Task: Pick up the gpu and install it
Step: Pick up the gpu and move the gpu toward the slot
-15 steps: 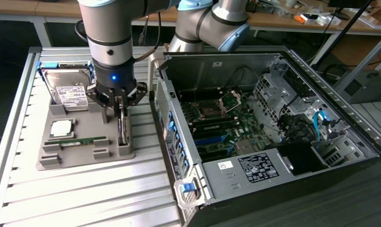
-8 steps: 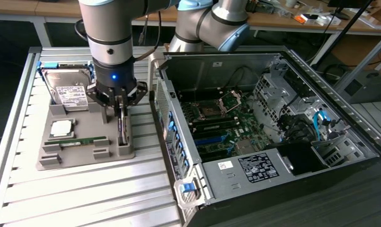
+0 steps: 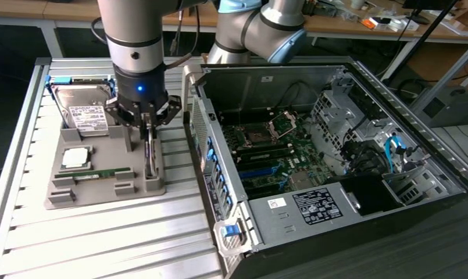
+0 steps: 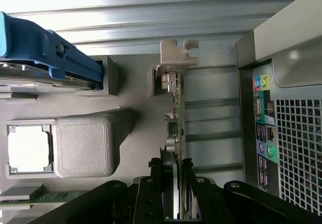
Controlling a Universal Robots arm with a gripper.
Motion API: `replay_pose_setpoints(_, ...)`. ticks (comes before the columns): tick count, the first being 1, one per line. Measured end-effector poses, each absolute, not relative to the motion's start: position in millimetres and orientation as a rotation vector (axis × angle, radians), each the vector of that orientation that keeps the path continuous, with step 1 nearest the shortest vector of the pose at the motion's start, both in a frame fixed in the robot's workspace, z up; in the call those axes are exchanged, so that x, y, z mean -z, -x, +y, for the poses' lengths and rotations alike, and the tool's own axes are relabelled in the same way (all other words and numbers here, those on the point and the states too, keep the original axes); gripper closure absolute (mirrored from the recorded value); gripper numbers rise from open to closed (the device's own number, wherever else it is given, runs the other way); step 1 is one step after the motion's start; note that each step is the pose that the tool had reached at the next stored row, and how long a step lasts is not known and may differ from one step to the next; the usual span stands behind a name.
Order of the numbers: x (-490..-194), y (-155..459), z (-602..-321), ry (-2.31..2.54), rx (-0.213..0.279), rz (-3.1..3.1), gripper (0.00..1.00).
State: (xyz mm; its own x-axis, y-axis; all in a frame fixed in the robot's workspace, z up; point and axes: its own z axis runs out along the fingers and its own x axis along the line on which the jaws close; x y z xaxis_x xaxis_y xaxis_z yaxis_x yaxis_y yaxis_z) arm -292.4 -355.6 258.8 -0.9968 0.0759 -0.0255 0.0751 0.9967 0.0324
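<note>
Claw of the vertical, downward-pointing arm pinches the edge-standing gpu in its grey holder.

High exterior, wrist close above gpu

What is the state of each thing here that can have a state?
claw: shut on the gpu's upper edge.
gpu: standing on edge in the gray holder, gripped.
computer case: lying on its side, open, side panel off.
hard drive: standing upright in the gray holder.
RAM stick: standing on edge in the gray holder.
</note>
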Motion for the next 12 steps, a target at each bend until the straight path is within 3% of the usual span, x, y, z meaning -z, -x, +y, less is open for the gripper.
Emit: replay_pose_setpoints(12, -270.6, 292.4, -355.6, -0.118, -0.049, 3.112, 0.73)
